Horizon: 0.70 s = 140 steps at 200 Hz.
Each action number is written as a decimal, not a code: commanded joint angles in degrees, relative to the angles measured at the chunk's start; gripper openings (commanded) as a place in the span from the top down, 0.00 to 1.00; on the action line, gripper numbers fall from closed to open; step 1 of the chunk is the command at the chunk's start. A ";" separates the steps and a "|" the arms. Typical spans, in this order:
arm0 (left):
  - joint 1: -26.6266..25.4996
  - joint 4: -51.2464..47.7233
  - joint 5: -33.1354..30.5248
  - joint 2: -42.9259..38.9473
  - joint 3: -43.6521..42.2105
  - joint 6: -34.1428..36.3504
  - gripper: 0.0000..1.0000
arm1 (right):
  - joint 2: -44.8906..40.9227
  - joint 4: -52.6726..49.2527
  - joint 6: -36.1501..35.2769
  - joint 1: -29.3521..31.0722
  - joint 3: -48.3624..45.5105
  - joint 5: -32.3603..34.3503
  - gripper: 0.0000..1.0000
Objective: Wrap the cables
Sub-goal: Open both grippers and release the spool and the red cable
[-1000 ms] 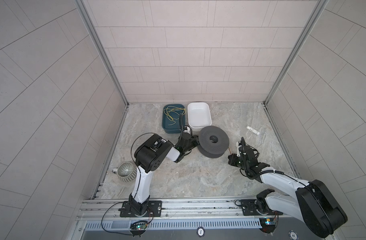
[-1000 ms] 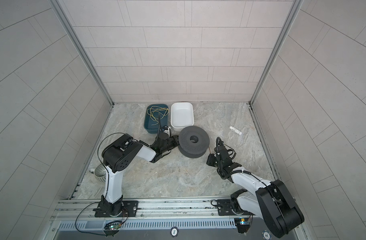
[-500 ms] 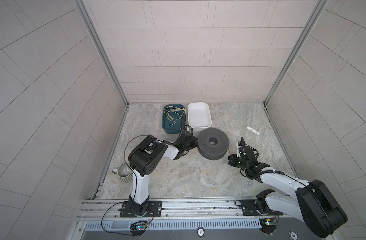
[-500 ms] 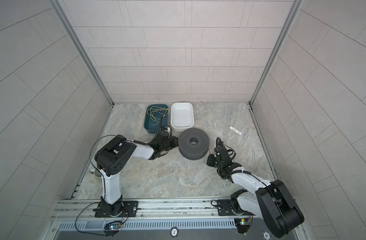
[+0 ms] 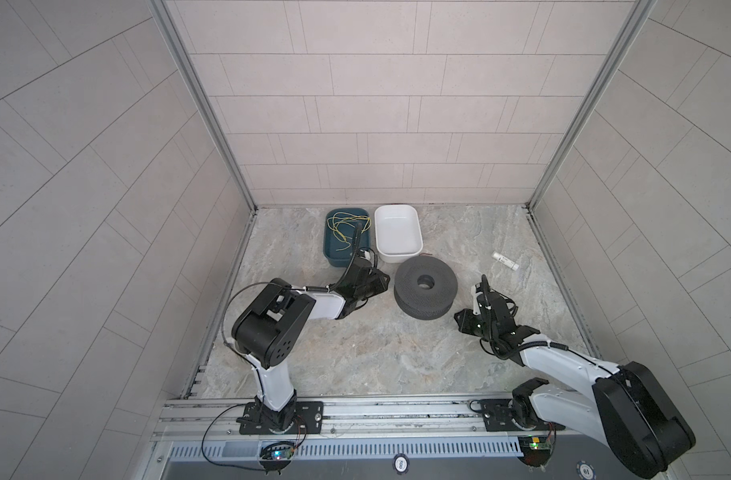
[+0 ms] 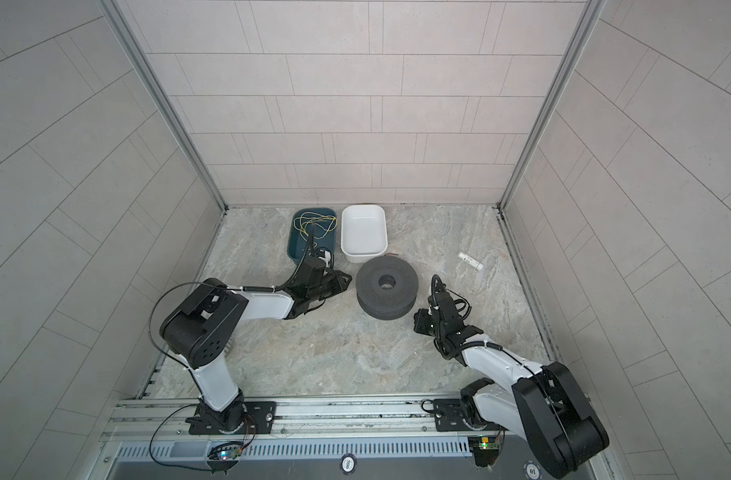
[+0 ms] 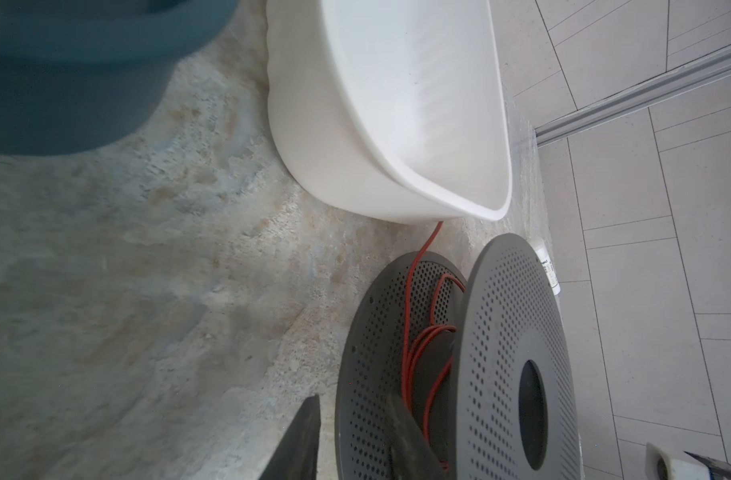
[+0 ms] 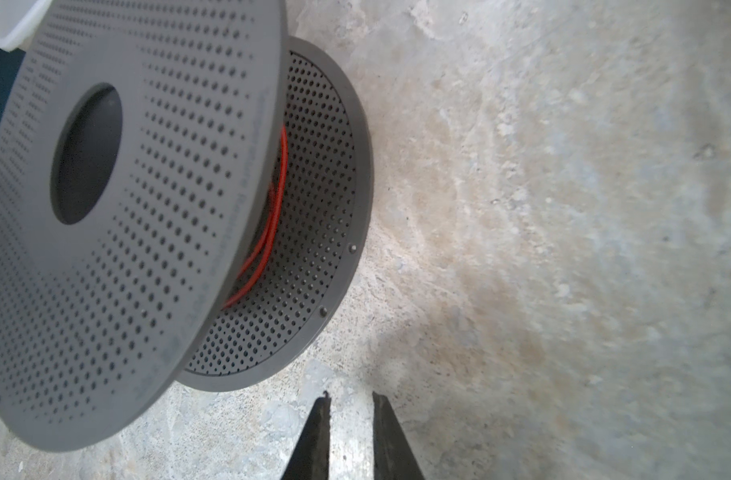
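Observation:
A dark grey perforated spool (image 5: 425,291) (image 6: 386,291) lies flat on the stone floor in both top views. The thin red-orange cable (image 7: 407,332) (image 8: 278,195) is wound in loose turns round its core, between the two flanges. One strand runs from the spool under the white tub. My left gripper (image 7: 353,397) (image 5: 382,279) is just off the spool's left edge. Its jaws are partly open and clear of the spool. My right gripper (image 8: 349,397) (image 5: 461,326) is low over the floor just off the spool's right front, open a little and empty.
A white tub (image 5: 397,258) stands right behind the spool. A teal tub (image 5: 332,257) holding a yellow-green wire (image 5: 347,224) stands to its left, close behind my left wrist. A small white tube (image 5: 505,261) lies at the right. Tiled walls close in three sides.
My left arm's elbow has swung out to the left while its gripper drew back a little from the spool's edge. The spool has shifted slightly toward the front. The right arm has barely moved.

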 commanded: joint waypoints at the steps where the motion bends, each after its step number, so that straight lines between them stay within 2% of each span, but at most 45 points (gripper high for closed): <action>1: 0.13 -1.41 -1.18 -2.65 -0.30 2.32 0.67 | -0.34 -1.07 -0.66 -0.21 1.53 1.49 0.80; 28: 0.15 -2.38 -1.28 -4.01 -0.80 2.38 0.66 | -2.30 -2.54 -1.25 -0.21 2.07 2.14 0.78; 59: 0.17 -5.23 -1.66 -8.11 -1.09 3.26 0.57 | -6.91 -6.58 -3.73 -0.30 3.69 4.99 0.66; 84: 0.08 -9.41 -3.16 -12.47 -0.29 5.27 0.38 | -11.28 -9.99 -5.71 -0.57 5.42 8.10 0.53; 108: -0.10 -15.99 -5.29 -16.38 2.16 7.86 0.20 | -13.03 -12.42 -8.68 -0.65 8.77 10.45 0.36; 113: -0.14 -17.06 -5.80 -17.01 2.74 9.19 0.11 | -13.11 -13.03 -9.61 -0.65 9.79 11.21 0.33; 121: -0.09 -18.95 -6.85 -17.98 3.69 10.37 0.01 | -12.99 -13.69 -10.98 -0.68 11.07 12.92 0.28; 140: -0.12 -24.46 -9.24 -19.29 6.68 13.53 0.00 | -11.91 -14.37 -14.60 -0.65 14.04 17.22 0.18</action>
